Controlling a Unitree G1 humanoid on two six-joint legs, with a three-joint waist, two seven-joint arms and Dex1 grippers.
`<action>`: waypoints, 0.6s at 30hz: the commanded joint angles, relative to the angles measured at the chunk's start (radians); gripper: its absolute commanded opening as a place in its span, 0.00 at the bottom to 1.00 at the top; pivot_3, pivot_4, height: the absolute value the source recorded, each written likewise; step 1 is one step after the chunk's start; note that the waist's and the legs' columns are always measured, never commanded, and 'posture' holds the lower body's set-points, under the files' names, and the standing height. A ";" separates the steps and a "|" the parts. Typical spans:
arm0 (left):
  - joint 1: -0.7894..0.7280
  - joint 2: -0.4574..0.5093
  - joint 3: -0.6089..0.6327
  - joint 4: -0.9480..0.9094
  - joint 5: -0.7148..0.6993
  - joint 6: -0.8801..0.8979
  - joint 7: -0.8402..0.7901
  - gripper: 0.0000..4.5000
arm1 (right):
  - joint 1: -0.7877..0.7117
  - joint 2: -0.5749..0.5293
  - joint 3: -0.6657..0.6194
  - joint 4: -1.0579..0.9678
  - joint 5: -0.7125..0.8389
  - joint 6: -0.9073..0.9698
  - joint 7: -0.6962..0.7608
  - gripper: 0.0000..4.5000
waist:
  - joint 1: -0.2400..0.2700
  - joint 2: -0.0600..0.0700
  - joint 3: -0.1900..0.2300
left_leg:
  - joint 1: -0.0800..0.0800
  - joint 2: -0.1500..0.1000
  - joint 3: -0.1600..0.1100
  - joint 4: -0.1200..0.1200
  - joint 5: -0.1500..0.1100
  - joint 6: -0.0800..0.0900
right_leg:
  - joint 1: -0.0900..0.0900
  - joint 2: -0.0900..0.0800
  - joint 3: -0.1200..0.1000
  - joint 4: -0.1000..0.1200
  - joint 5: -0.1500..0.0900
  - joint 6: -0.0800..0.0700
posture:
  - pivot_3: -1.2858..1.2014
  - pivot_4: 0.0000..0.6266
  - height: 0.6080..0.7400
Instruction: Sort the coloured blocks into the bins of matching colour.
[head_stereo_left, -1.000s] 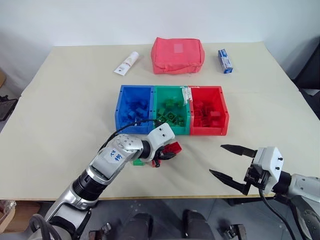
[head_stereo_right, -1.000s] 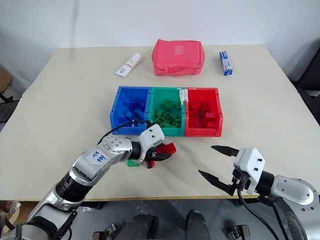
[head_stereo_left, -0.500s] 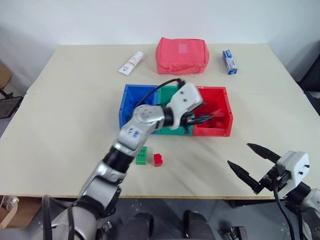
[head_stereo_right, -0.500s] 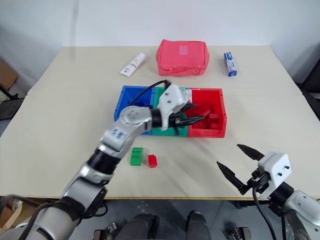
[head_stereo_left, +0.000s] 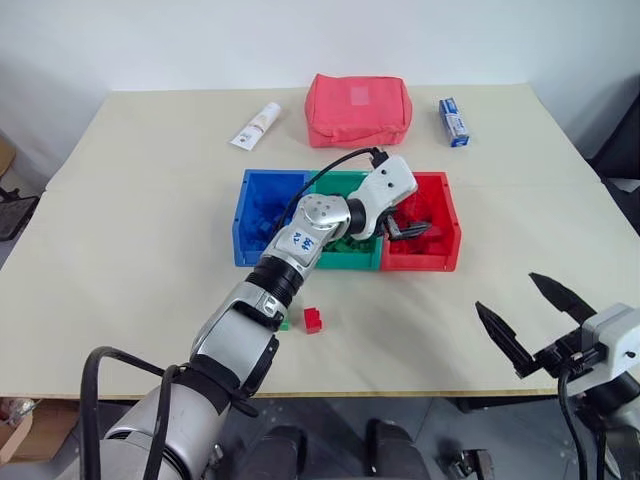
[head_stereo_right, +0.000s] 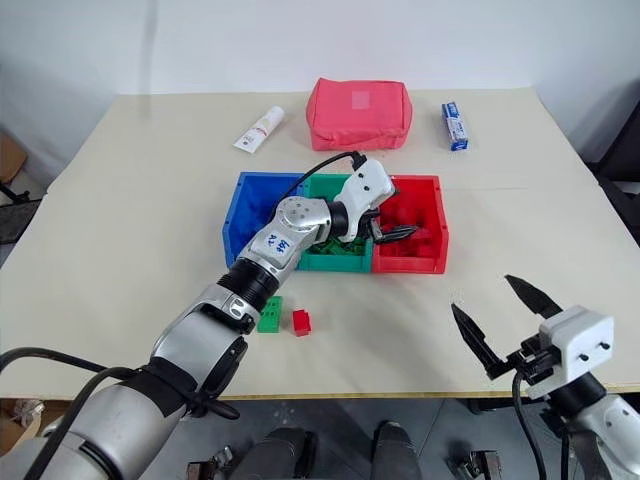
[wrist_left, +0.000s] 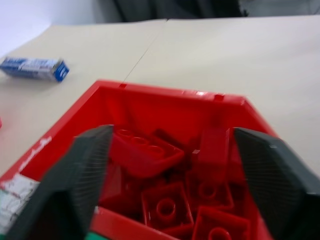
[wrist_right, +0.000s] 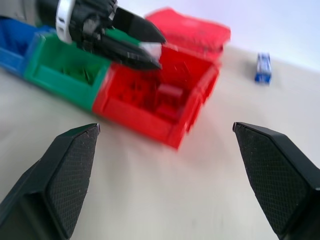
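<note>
Three joined bins sit mid-table: blue (head_stereo_left: 245, 250), green (head_stereo_left: 350, 261) and red (head_stereo_left: 422, 261), each holding several blocks of its own colour. My left gripper (head_stereo_left: 410, 228) hangs open over the red bin. In the left wrist view a red block (wrist_left: 145, 150) lies loose among the red blocks between the spread fingers (wrist_left: 90, 165). In front of the bins, on the table, lie a small red block (head_stereo_right: 301, 321) and a green brick (head_stereo_right: 269, 314) side by side. Near the table's front right edge my right gripper (head_stereo_right: 483, 295) stands open with nothing in it.
A red fabric pouch (head_stereo_left: 357, 108) lies at the back centre, a white tube (head_stereo_left: 253, 126) to its left and a small blue box (head_stereo_left: 450, 121) to its right. My left arm stretches over the green bin.
My left gripper carried a red block from the table's front up over the red bin and opened. The right gripper drifted right, its fingertips swinging a little away from the front edge.
</note>
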 joint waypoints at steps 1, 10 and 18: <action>0.062 0.055 0.027 -0.219 -0.053 0.015 -0.109 0.99 | -0.034 -0.044 0.018 -0.001 0.019 -0.017 0.049 1.00 | -0.010 0.000 0.000 | 0.000 0.000 0.000 0.000 0.000 0.000 | 0.000 0.000 0.000 0.001 0.000 0.000 | 0.52 0.24 1.00; 0.551 0.482 0.191 -0.828 -0.276 0.141 -0.397 0.99 | -0.292 -0.231 0.209 0.204 0.015 -0.024 0.320 1.00 | -0.047 0.003 -0.001 | 0.002 0.006 0.001 -0.001 0.000 -0.001 | -0.001 0.002 0.001 0.006 -0.001 -0.002 | 0.52 0.24 1.00; 0.963 0.714 0.492 -0.858 -0.361 0.072 -0.463 0.99 | -0.476 -0.268 0.352 0.317 0.016 -0.019 0.481 1.00 | -0.024 0.002 -0.001 | 0.001 0.004 -0.004 0.000 -0.001 -0.001 | 0.000 0.000 -0.001 0.002 -0.002 -0.005 | 0.52 0.24 1.00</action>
